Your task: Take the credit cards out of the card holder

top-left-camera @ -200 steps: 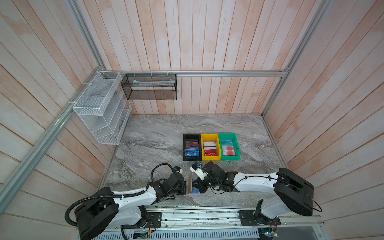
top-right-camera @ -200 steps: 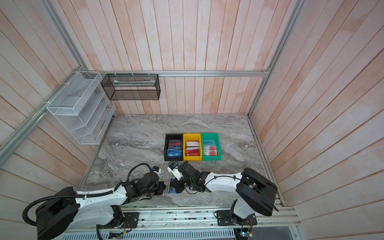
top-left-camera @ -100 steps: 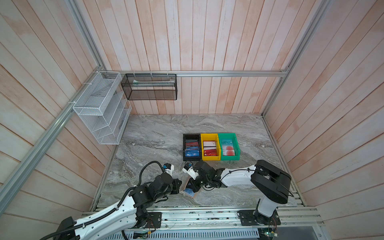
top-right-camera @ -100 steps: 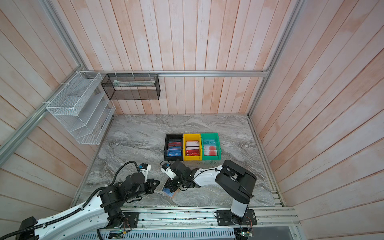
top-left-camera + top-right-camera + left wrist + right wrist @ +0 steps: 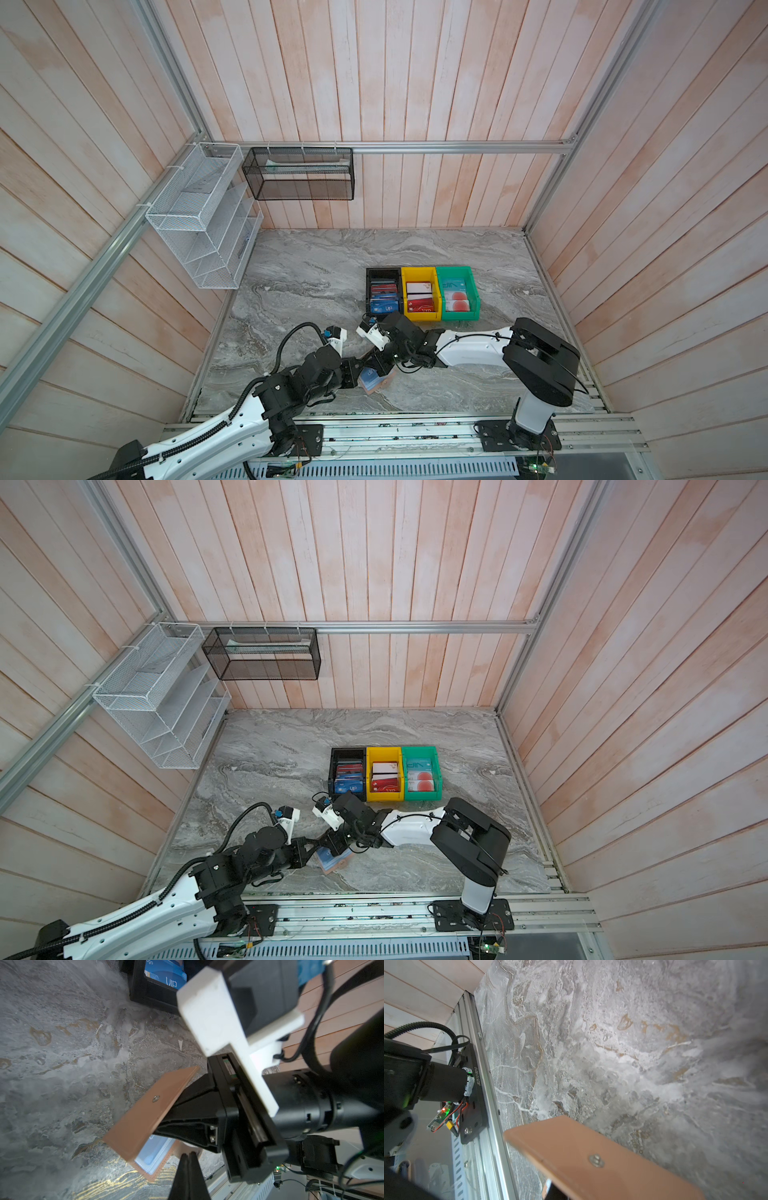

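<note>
Card holder (image 5: pixel 145 1109) flap hides clenched right hand (image 5: pixel 379 366) tips; left hand (image 5: pixel 188 1158) clenched empty.

Your right arm (image 5: pixel 469 353) and left arm (image 5: pixel 216 432) are white shells between black joint housings. The left one carries a ribbed black conduit (image 5: pixel 245 405) far back from the jaws; a black cable loops to the white camera mount (image 5: pixel 336 335) just behind them. Your left gripper (image 5: pixel 188 1159) ends in slim black jaws. The left base plate (image 5: pixel 475 1118), black, reads "J8251018010" beside one screw and red wires.

"VIP": blue card (image 5: pixel 164 972) | perhaps "J8251018010": base plate (image 5: pixel 477 1109)
</note>
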Robot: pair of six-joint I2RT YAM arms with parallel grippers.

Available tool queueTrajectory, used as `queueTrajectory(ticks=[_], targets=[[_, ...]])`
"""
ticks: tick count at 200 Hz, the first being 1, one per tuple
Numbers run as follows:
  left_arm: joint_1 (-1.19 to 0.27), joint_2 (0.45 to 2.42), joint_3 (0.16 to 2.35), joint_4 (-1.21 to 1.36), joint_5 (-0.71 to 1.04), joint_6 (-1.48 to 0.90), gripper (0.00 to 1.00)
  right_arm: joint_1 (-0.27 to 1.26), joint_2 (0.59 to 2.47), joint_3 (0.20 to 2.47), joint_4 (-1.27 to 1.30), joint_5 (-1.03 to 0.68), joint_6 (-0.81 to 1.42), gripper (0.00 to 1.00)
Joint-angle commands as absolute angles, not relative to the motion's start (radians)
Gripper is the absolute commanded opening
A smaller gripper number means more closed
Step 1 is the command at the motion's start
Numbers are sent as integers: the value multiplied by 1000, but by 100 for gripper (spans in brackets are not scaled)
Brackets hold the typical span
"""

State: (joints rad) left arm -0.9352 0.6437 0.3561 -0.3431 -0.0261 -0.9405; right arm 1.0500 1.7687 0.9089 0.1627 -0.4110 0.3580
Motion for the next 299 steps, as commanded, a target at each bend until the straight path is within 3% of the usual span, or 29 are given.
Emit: queueTrajectory(ticks=[1, 59, 116, 167, 299], targets=[[-931, 637, 331, -309, -21, -954, 0, 1041, 1811, 939, 124, -383, 344, 0], [-852, 696, 306, -277, -36, -929, 0, 1003, 1814, 927, 131, -358, 365, 0], [-637, 799, 316, -119, 173, -835, 0, 988, 1812, 914, 128, -365, 359, 0], [-625, 1021, 384, 31, 284, -798, 0, 979, 1814, 904, 132, -357, 365, 0], [-502, 1298, 433, 85, 260, -709, 0, 1052, 1767, 839, 163, -480, 368, 0]])
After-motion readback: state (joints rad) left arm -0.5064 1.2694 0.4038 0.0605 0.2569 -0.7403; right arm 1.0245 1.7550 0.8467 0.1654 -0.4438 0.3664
